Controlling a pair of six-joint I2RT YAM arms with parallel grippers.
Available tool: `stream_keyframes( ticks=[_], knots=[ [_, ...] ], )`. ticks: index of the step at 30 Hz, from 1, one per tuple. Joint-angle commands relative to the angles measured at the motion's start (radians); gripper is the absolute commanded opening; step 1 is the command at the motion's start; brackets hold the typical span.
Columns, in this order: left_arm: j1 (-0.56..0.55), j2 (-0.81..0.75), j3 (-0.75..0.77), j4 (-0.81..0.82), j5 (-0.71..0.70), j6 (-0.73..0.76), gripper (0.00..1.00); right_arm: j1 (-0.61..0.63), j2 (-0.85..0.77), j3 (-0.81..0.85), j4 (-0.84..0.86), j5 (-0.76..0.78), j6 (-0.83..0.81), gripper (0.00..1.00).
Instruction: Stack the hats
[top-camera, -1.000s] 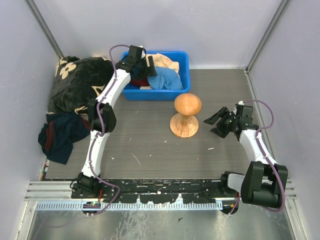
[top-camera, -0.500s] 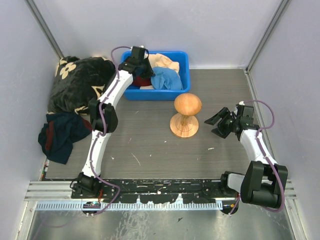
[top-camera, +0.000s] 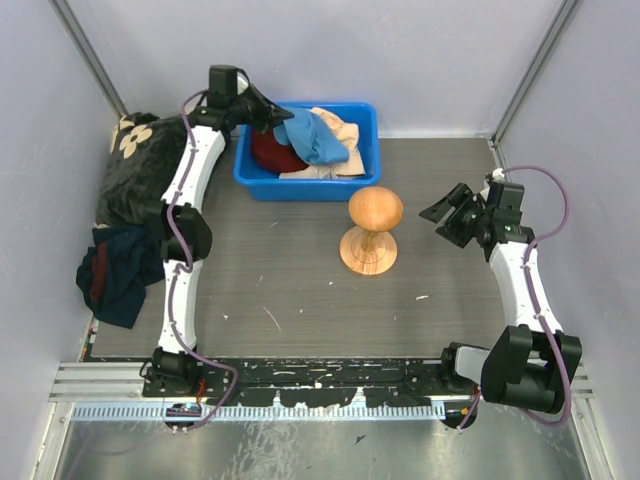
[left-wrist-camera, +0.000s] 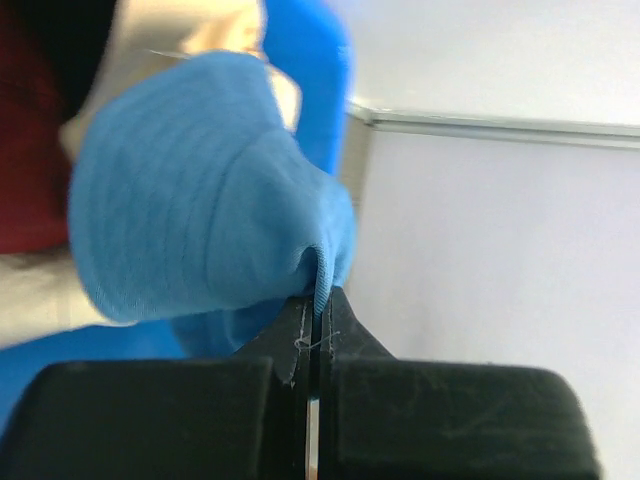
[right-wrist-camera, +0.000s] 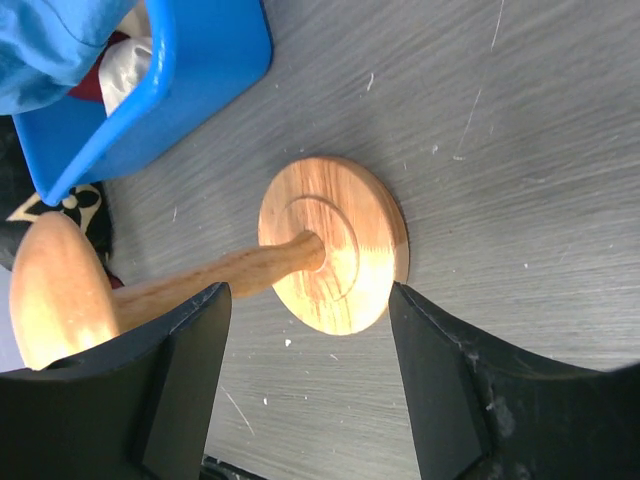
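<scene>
My left gripper (top-camera: 268, 112) is shut on the edge of the light blue hat (top-camera: 315, 138), which hangs lifted over the blue bin (top-camera: 310, 188). The left wrist view shows the jaws (left-wrist-camera: 318, 300) pressed together on a fold of that hat (left-wrist-camera: 200, 220). Below it in the bin lie the dark red hat (top-camera: 270, 152) and cream hats (top-camera: 342, 126). My right gripper (top-camera: 450, 215) stands open, empty, to the right of the wooden hat stand (top-camera: 373, 230). From the right wrist, the stand's round base (right-wrist-camera: 335, 245) lies ahead of the open fingers (right-wrist-camera: 205, 330).
A black blanket with cream flowers (top-camera: 150, 165) is heaped at the back left, with a navy cloth with red trim (top-camera: 120, 270) in front of it. Grey walls close in the table on three sides.
My left gripper shut on the light blue hat inside the bin and pulled it up and to the back left. My right gripper shifted slightly right and farther back, still open.
</scene>
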Motion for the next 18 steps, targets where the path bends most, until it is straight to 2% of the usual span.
stream_keyframes(
  ticks=[1, 10, 14, 18],
  knots=[
    [-0.014, -0.152, 0.024, 0.157, 0.219, -0.196, 0.00, -0.009, 0.001, 0.077, -0.010, 0.032, -0.045, 0.71],
    [-0.049, -0.291, -0.071, 0.400, 0.370, -0.483, 0.00, -0.038, -0.023, 0.088, 0.028, -0.009, -0.041, 0.72],
    [-0.062, -0.326, -0.070, 0.450, 0.403, -0.586, 0.00, -0.043, -0.039, 0.131, 0.119, -0.116, -0.055, 0.74],
    [-0.094, -0.369, -0.088, 0.453, 0.433, -0.626, 0.00, -0.041, -0.009, 0.183, 0.264, -0.263, -0.016, 0.75]
  ],
)
